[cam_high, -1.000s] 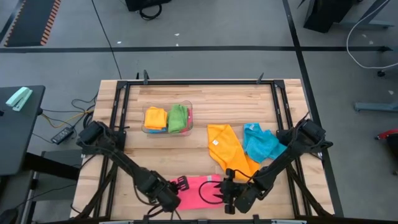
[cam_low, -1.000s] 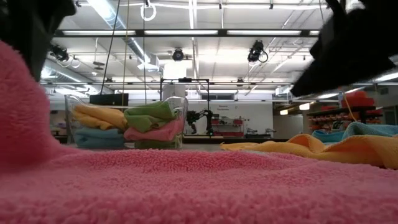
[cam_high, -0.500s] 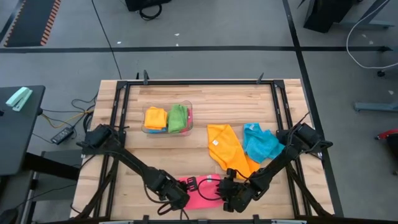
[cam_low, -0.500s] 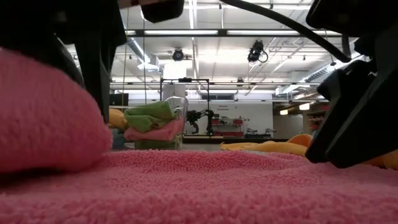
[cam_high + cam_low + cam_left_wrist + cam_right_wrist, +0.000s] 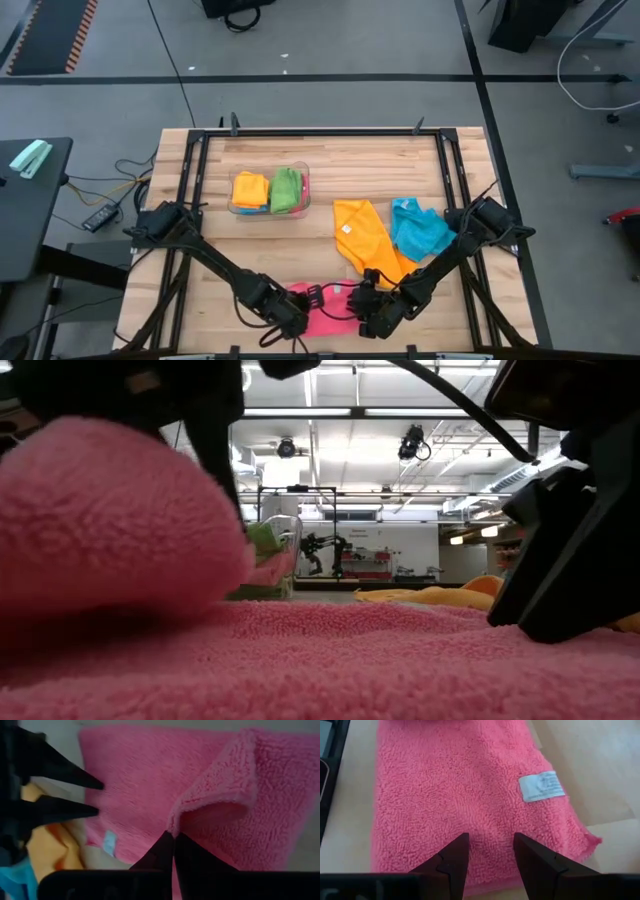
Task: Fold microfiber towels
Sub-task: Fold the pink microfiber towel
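Note:
A pink microfiber towel (image 5: 322,310) lies at the table's near edge, between my two grippers. My left gripper (image 5: 320,296) is shut on the towel's left end, which stands up as a folded-over flap (image 5: 235,790) above the flat part (image 5: 330,660). My right gripper (image 5: 351,299) is open, and its fingers stand on the towel's right end near the white label (image 5: 541,786). It also shows in the left wrist view (image 5: 75,792). An orange towel (image 5: 365,240) and a blue towel (image 5: 418,230) lie loose and crumpled at the right. My left gripper pinches the edge of the towel's left end (image 5: 175,822) between its two shut fingers. The fingers come low from the table's left. The held end is lifted and curls over toward the right, while the rest of the towel lies flat on the table. My right gripper rests its two spread fingers (image 5: 455,855) on the flat single layer of the towel near its right end, slanting down from the table's right. In the low view its dark body (image 5: 570,560) meets the towel's surface. The towel lies flat under it.
A clear plastic bin (image 5: 268,191) with folded yellow, green, pink and blue towels stands at the middle left, far from the grippers. The black frame rails (image 5: 320,131) run around the table. Bare wood (image 5: 250,250) lies between the bin and the pink towel.
My left gripper has gone toward the table's right edge with the towel's left end, which has lifted and rolled over the flat part. My right gripper has come a little toward the left and down onto the towel's right end, which has stayed in place.

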Motion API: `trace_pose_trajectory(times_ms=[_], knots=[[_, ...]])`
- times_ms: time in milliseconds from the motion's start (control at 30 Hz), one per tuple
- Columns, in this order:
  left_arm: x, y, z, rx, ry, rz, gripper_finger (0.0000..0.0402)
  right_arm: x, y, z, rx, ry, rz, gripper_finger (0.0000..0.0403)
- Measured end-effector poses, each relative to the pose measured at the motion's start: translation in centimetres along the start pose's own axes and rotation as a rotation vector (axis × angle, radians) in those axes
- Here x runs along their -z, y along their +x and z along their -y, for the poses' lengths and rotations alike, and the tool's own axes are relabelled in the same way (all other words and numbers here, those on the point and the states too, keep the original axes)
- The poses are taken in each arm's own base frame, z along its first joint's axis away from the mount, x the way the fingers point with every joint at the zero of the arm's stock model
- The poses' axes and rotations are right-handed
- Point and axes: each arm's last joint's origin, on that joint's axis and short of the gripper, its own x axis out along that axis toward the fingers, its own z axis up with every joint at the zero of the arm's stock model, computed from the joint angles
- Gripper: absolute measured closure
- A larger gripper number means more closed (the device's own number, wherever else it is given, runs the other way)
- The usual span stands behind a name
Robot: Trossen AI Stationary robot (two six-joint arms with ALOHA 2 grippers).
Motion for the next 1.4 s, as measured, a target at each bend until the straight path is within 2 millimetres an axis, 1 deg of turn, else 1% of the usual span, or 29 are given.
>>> trace_pose_trajectory(times_ms=[133, 333, 467, 567, 633, 700, 833, 967, 1100, 1233, 1400], knots=[[-0.2, 0.3, -0.5, -0.028, -0.012, 0.040, 0.0391, 0.0, 0.0, 0.0, 0.000, -0.001, 0.001, 0.0238], [0.1, 2.2, 0.0, -0.008, 0.005, 0.034, 0.0379, -0.1, 0.0, -0.1, -0.007, 0.009, 0.009, 0.0238], [0.1, 2.8, 0.3, -0.014, 0.011, 0.016, 0.0384, -0.1, 0.0, -0.1, -0.008, 0.011, 0.012, 0.0238], [0.3, 3.0, 0.0, -0.027, -0.035, 0.020, 0.0391, -0.2, 0.0, -0.1, -0.008, 0.011, 0.013, 0.0238], [0.5, 3.1, -0.1, -0.024, -0.096, 0.012, 0.0391, -0.2, 0.0, -0.1, -0.011, 0.010, 0.016, 0.0238], [0.7, 3.2, -0.3, -0.027, -0.147, 0.011, 0.0377, -0.2, 0.0, -0.1, -0.012, 0.011, 0.019, 0.0238], [0.6, 3.2, -0.4, -0.034, -0.176, 0.018, 0.0315, -0.2, 0.0, -0.2, -0.014, 0.013, 0.022, 0.0238], [-0.4, 2.6, -0.4, -0.067, -0.165, 0.022, 0.0252, -0.2, 0.0, -0.2, -0.015, 0.012, 0.021, 0.0238], [-1.8, 1.5, -1.1, -0.092, -0.142, 0.023, 0.0210, -0.2, 0.0, -0.2, -0.016, 0.011, 0.021, 0.0238], [-2.6, 0.1, -2.0, -0.069, -0.139, -0.003, 0.0195, -0.2, 0.0, -0.2, -0.016, 0.008, 0.021, 0.0238], [-2.2, -1.1, -2.9, 0.004, -0.210, -0.082, 0.0208, -0.2, 0.0, -0.2, -0.016, 0.008, 0.021, 0.0238]])
